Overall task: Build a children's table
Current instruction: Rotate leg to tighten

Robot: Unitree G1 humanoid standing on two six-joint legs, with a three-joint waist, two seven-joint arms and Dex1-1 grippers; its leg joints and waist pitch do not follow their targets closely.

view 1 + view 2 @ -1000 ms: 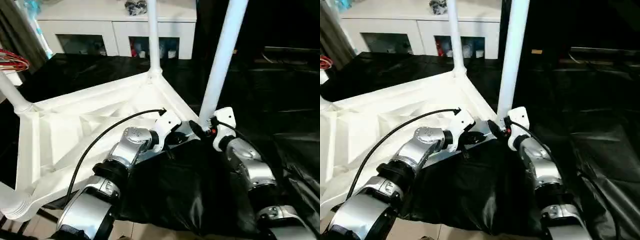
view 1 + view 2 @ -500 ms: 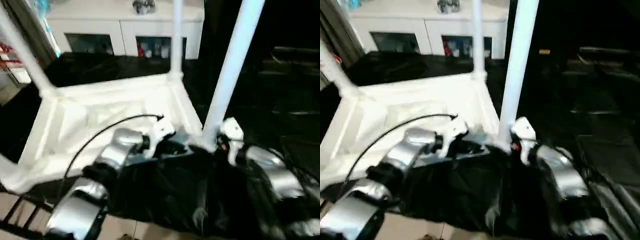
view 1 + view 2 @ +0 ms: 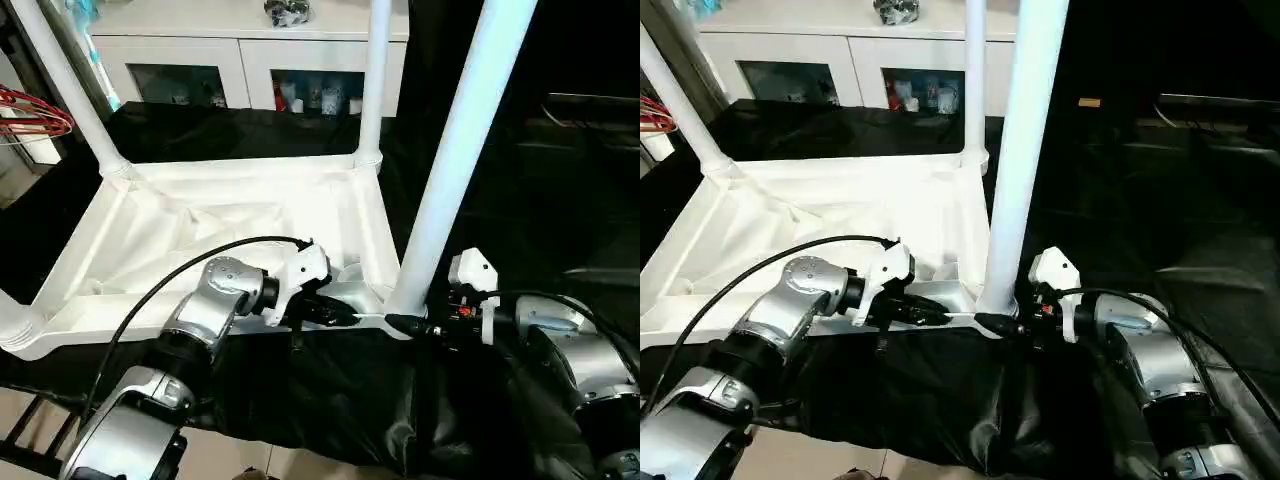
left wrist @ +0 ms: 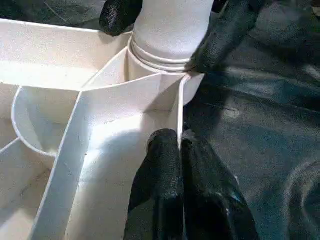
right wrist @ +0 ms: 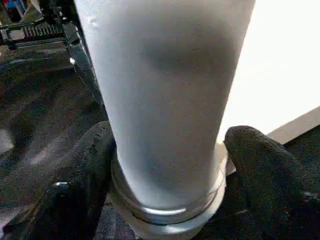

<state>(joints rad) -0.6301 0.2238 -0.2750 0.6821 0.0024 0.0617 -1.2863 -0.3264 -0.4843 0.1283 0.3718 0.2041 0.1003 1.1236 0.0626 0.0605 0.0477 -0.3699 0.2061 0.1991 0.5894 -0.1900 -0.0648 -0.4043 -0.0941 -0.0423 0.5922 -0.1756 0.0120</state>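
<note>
Your right gripper (image 5: 165, 165) has its two black fingers closed around the foot of the near leg (image 3: 455, 160), one on either side of the tube just above the ribbed collar where it enters the corner socket (image 4: 165, 62). Your left gripper (image 4: 177, 150) is pinched narrow on the thin rim wall of the table top (image 3: 220, 250), a little way along the near edge from that same corner; one finger sits inside the rim and the other outside.

The table top lies upside down on the black sheet (image 3: 340, 400), ribbed underside up, stretching from about 9 o'clock to the centre of your head view. The held leg rises from the near right corner and runs out of frame toward 12 o'clock, leaning slightly to 1 o'clock. Its long axis is close to upright and in line with the socket. Two more legs stand at the far corners: one (image 3: 375, 80) at 12 o'clock, another (image 3: 70, 90) at 10 o'clock. A fourth leg base (image 3: 15, 325) shows at 9 o'clock.

For the coming move, the leg sits at 12 o'clock from your right gripper and the socket lies directly beneath it, so any seating push or twist should probably follow that upright axis. The right arm is nearer; the left can brace the rim. The collar looks nearly seated, though whether it is fully home I cannot tell.
</note>
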